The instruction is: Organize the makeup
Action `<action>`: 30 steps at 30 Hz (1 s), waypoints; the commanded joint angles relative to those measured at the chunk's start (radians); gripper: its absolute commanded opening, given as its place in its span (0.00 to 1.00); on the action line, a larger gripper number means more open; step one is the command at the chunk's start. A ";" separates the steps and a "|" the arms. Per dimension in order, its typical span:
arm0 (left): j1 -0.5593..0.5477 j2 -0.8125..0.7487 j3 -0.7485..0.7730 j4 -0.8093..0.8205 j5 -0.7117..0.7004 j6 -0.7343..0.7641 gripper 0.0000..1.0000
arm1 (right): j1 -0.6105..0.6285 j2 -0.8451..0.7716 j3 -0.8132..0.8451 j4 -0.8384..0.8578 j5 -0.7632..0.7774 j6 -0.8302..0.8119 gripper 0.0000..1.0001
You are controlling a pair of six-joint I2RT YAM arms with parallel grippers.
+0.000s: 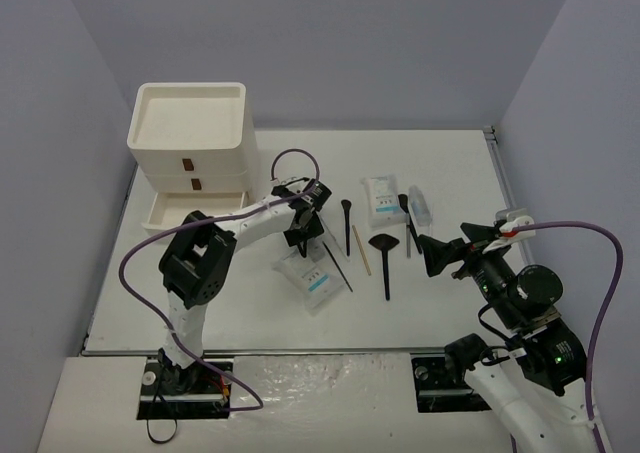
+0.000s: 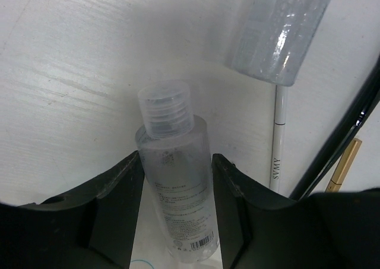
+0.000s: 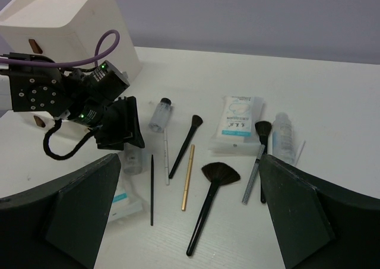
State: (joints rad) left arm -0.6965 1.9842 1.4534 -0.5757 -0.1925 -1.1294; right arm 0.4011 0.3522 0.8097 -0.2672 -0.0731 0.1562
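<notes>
My left gripper (image 1: pixel 300 235) is shut on a small clear bottle (image 2: pixel 175 186), one black finger on each side; the bottle lies partly on a white packet with blue print (image 1: pixel 312 278). A second clear bottle (image 2: pixel 279 31) and a white pencil (image 2: pixel 278 138) lie just beyond. My right gripper (image 3: pixel 189 157) is open and empty, above the table's right side. Between its fingers I see a fan brush (image 3: pixel 219 174), a gold stick (image 3: pixel 187 177), a black brush (image 3: pixel 185 141), a thin black stick (image 3: pixel 151 189), another white packet (image 3: pixel 238 117) and a clear tube (image 3: pixel 284 135).
The white three-drawer box (image 1: pixel 190 133) stands at the back left with its bottom drawer (image 1: pixel 165 213) pulled open, just behind my left arm. A brush and a patterned stick lie beside the clear tube. Walls close in on both sides.
</notes>
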 commanded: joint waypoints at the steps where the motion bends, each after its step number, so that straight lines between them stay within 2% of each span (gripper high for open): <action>1: 0.011 -0.081 0.062 -0.007 -0.030 -0.003 0.06 | 0.007 -0.001 -0.001 0.063 0.018 -0.004 1.00; 4: 0.011 -0.146 0.057 0.000 -0.052 -0.012 0.00 | 0.008 0.002 0.000 0.065 0.015 -0.006 1.00; 9: 0.032 -0.289 0.019 0.028 -0.092 -0.048 0.00 | 0.008 0.004 0.000 0.063 0.012 -0.006 1.00; 16: 0.127 -0.461 -0.126 0.111 -0.079 -0.102 0.00 | 0.010 0.005 0.002 0.065 0.007 -0.003 1.00; 23: 0.301 -0.650 -0.334 0.146 -0.074 -0.161 0.00 | 0.012 0.007 0.003 0.065 -0.004 -0.009 1.00; 30: 0.511 -0.768 -0.439 0.194 -0.075 -0.172 0.00 | 0.015 0.005 0.000 0.065 -0.008 -0.009 1.00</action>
State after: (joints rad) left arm -0.2850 1.3049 1.0087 -0.4867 -0.2540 -1.2694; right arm 0.4076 0.3481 0.8093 -0.2687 -0.0742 0.1543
